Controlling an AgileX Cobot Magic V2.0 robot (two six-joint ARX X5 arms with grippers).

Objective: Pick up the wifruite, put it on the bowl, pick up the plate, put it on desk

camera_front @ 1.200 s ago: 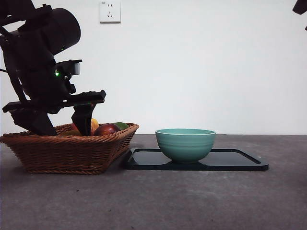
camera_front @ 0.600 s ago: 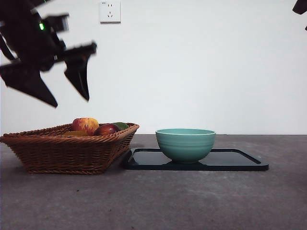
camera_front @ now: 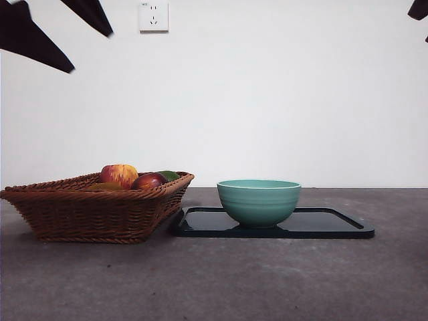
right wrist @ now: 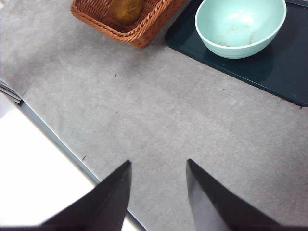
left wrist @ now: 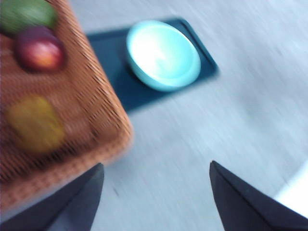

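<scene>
While the left gripper [left wrist: 154, 192] is hanging high above the basket [camera_front: 93, 214] with its jaws spread wide and nothing between them, the golden-brown fruit [left wrist: 33, 124] is lying in the basket, though the left wrist view is blurred. The fruit step of the task is showing as done. The green bowl [camera_front: 259, 200] is standing empty on the dark tray [camera_front: 334, 226], which is resting on the desk [camera_front: 267, 281] just beside the basket. An apple [camera_front: 119, 174] and a dark red fruit [camera_front: 148, 180] are sitting near the target. The right gripper [right wrist: 158, 192] is waiting apart, jaws open and empty. Only the tray move is remaining.
</scene>
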